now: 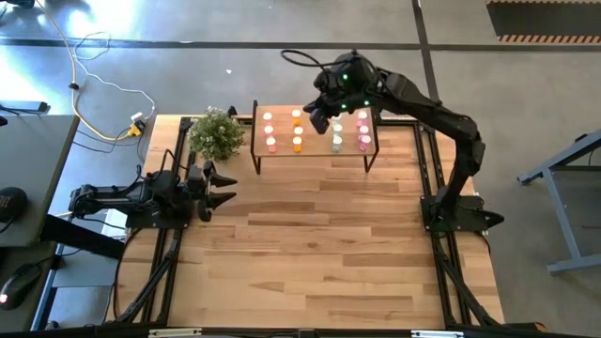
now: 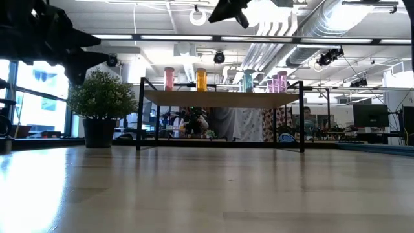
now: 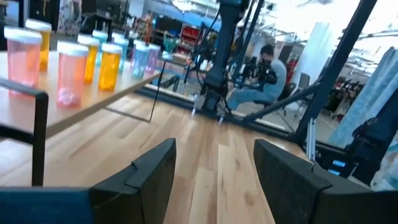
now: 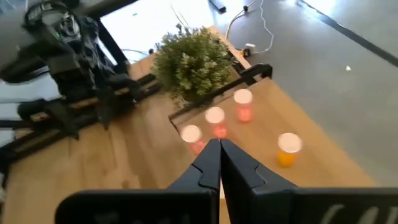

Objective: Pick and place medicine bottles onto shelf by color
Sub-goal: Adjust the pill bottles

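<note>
No text, label, brand, number or sign can be read anywhere here.

Bright, even daylight overall — the low view looks into glaring white ceiling lights and windows, with the small leafy potted plant (image 2: pixel 102 107) still clearly visible. The pale plank-topped wooden table (image 2: pixel 194 194) shines with soft glare — its near boards blurred

The medicine bottles (image 1: pixel 315 130) are standing in rows on the shelf (image 1: pixel 314 147). The shelf is sitting at the table's (image 1: pixel 310 244) far edge, with a potted plant (image 1: pixel 217 133) sitting just left of it.
</note>
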Robot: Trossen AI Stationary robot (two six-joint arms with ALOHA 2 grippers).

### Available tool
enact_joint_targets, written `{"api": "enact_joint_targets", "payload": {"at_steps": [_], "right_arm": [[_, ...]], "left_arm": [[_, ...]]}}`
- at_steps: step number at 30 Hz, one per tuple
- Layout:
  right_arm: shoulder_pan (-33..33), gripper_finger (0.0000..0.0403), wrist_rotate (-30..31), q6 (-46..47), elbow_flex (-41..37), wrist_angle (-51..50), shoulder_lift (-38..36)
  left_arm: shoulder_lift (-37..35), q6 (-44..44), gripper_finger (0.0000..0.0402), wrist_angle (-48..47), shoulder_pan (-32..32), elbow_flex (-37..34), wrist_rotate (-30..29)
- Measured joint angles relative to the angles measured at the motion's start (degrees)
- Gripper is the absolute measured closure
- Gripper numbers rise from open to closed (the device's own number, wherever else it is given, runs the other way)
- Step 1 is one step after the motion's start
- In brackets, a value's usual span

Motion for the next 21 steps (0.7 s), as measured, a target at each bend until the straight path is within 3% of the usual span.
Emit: {"api": "enact_joint_targets", "payload": {"at_steps": [6, 21], "right_arm": [[-3.37, 0.0403, -6.52, -7.82, 0.07, -0.83, 1.25], [-3.66, 0.0403, -7.86, -16.65, 0.00, -10.50, 9.32]], "left_arm": [[0.33, -0.02, 0.0195, -1.03, 0.00, -0.04, -0.97], [0.46, -1.50, 0.0195, -0.92, 0.02, -0.04, -1.30]]}}
